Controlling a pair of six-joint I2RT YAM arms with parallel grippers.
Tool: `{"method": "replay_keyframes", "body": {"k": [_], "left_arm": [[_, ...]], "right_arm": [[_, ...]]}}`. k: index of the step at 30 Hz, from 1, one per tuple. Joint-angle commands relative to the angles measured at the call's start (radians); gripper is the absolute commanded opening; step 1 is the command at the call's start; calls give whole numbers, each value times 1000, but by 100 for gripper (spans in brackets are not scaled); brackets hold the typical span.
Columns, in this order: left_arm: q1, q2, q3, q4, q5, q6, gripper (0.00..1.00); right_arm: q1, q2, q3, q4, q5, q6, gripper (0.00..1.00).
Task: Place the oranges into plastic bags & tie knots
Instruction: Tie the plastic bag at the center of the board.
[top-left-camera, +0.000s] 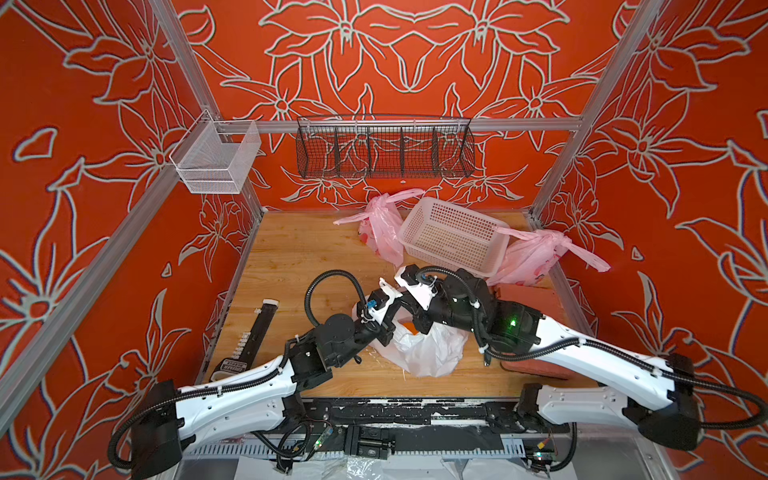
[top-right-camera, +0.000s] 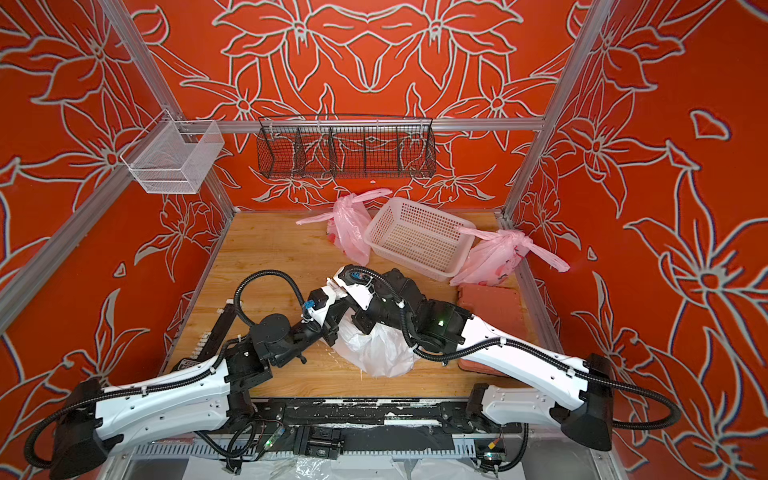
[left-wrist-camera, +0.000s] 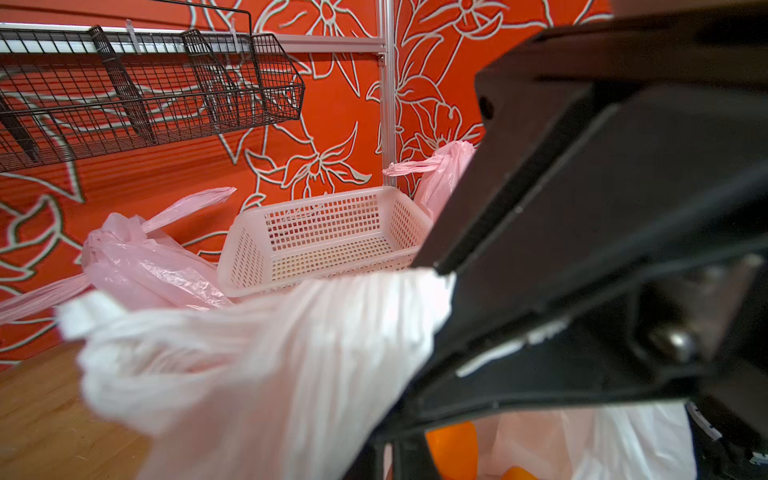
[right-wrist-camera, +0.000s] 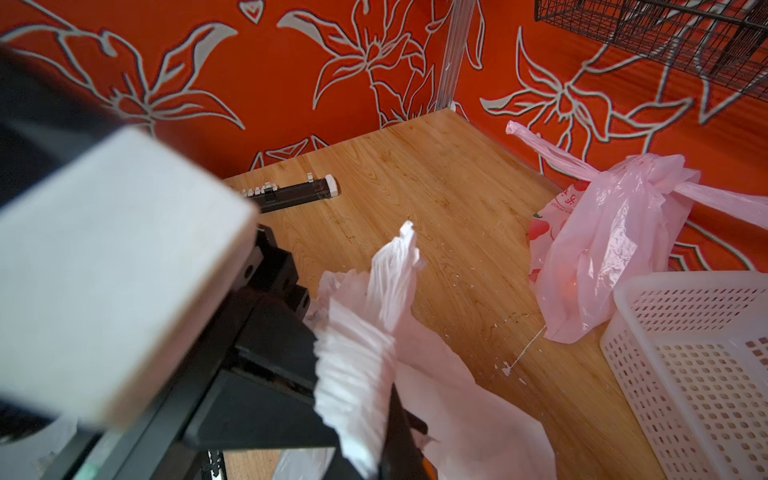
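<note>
The thin white plastic bag (top-left-camera: 428, 353) sits near the worktop's (top-left-camera: 299, 257) front, with small round orange mandarins (left-wrist-camera: 451, 444) showing inside. The left hand (top-left-camera: 386, 332) is pressed together, pinching the bag's bunched strap (left-wrist-camera: 291, 332). The right hand (top-left-camera: 422, 323) is at the bag's mouth; I cannot tell whether it grips. A knotted translucent pink bag (top-left-camera: 382, 237) and a second pink bag (top-left-camera: 532, 257) flank the white perforated plastic basket (top-left-camera: 453, 237).

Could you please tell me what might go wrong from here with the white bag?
The left pincer is shut on a bunched handle of the thin white plastic bag; a hard pull might tear the film or slip the handle free. The bag's mouth looks unknotted, with small orange mandarins showing inside, so they might roll out. The right pincer works very close by; the two could knock together.
</note>
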Motion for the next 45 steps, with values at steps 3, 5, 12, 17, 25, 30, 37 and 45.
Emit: {"method": "replay_keyframes", "body": {"k": [3, 5, 12, 17, 25, 30, 37, 45], "left_arm": [[-1, -14, 27, 5, -3, 19, 0], [-1, -15, 24, -4, -4, 26, 0], [-1, -30, 23, -27, 0, 39, 0], [-1, -38, 30, -42, 12, 50, 0], [-1, -50, 30, -86, 31, 65, 0], [-1, -77, 20, -160, -3, 78, 0], [-1, -73, 42, -273, -27, 191, 0], [2, -54, 8, -186, 13, 439, 0]], "right_arm": [[8, -51, 10, -57, -21, 22, 53], [8, -94, -11, -80, -12, 24, 60], [8, -199, -87, -162, 27, 44, 51], [8, -171, -69, -125, -26, 57, 28], [8, -75, -1, -99, -28, 64, 0], [7, -75, 2, -54, 21, 78, 0], [8, -22, 25, -104, -56, 78, 0], [-5, -96, 68, -212, 147, 147, 68]]}}
